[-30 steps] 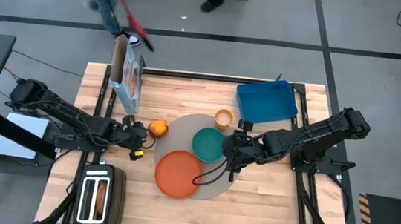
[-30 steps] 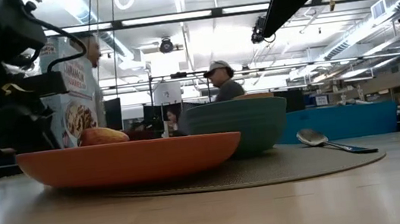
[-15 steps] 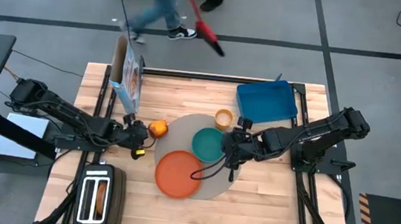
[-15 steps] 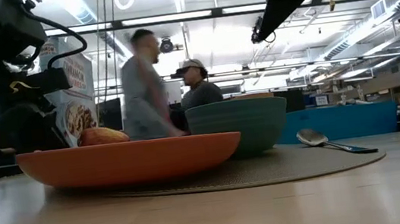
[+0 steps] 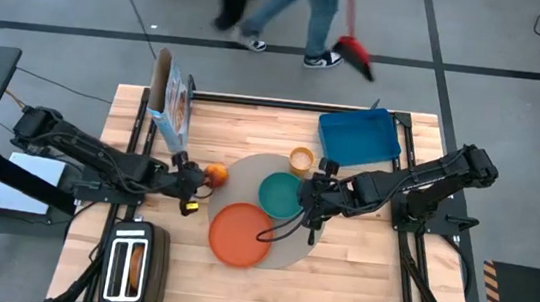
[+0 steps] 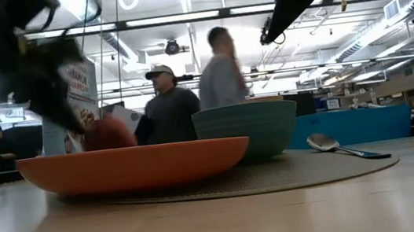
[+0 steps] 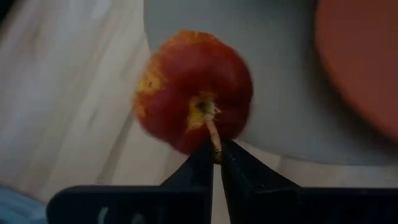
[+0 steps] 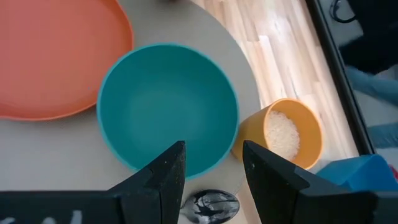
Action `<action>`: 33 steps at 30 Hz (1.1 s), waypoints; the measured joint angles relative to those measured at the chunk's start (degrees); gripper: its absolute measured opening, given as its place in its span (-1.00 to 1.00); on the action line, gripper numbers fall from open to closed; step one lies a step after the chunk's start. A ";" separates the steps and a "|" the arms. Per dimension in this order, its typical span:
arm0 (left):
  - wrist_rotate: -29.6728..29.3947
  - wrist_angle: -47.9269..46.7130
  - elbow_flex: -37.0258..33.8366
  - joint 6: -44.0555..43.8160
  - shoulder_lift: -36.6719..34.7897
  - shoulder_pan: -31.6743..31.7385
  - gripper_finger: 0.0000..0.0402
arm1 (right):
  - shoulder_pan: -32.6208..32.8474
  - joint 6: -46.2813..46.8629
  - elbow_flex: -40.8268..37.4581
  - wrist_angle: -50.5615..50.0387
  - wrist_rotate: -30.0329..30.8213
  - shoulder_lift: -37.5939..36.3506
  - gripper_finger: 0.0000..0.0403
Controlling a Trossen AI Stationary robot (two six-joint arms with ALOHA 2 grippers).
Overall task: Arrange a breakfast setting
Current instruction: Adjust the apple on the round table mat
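A red apple [image 5: 215, 173] is at the left edge of the round grey-beige mat [image 5: 312, 246]; it also shows in the left wrist view [image 7: 193, 87]. My left gripper [image 5: 195, 177] is shut at the apple's stem. On the mat stand an orange plate [image 5: 239, 234] and a teal bowl [image 5: 280, 194], with a metal spoon [image 6: 337, 146] beside the bowl. An orange cup [image 5: 301, 159] stands at the mat's far edge. My right gripper [image 8: 211, 168] hovers open and empty over the bowl's right side. A toast slice [image 5: 136, 263] sticks out of the toaster. My left gripper pinches the apple's thin stem [image 7: 213, 134] between its two fingertips. The fingers come from the table's left. The stem end of the apple faces the gripper. Whether the apple is lifted off the mat's edge, I cannot tell.
A blue tray [image 5: 357, 137] lies at the far right. A cereal box [image 5: 172, 111] stands at the far left. The silver toaster [image 5: 132, 267] is at the near left corner. People walk on the floor beyond the far edge.
My left gripper has gone a little toward the table's right, up to the apple, and shows blurred in the low view. The apple has turned, its red side and stem end now facing the gripper. People have walked past behind the table.
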 joint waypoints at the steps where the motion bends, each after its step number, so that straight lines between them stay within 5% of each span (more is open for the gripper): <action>1: 0.61 -2.27 2.53 0.72 0.00 0.56 -0.90 | 0.00 -0.18 0.00 0.00 -0.35 -0.04 -0.17; 9: 16.48 -10.05 18.45 2.76 1.07 11.43 -0.90 | -1.01 -1.25 2.62 -2.03 -1.83 -0.14 -0.17; 15: 25.66 -18.40 27.89 2.08 9.32 18.22 -0.90 | -3.58 -4.15 3.19 -2.49 -6.07 -0.18 -0.17; 23: 28.93 -24.25 38.15 10.63 23.74 21.69 -0.88 | -6.00 -2.95 3.21 -12.77 -15.01 -0.18 -0.17; 33: 28.08 -21.44 38.44 16.75 28.83 22.80 -0.87 | -1.83 5.84 -1.30 -14.09 -18.08 -0.18 -0.17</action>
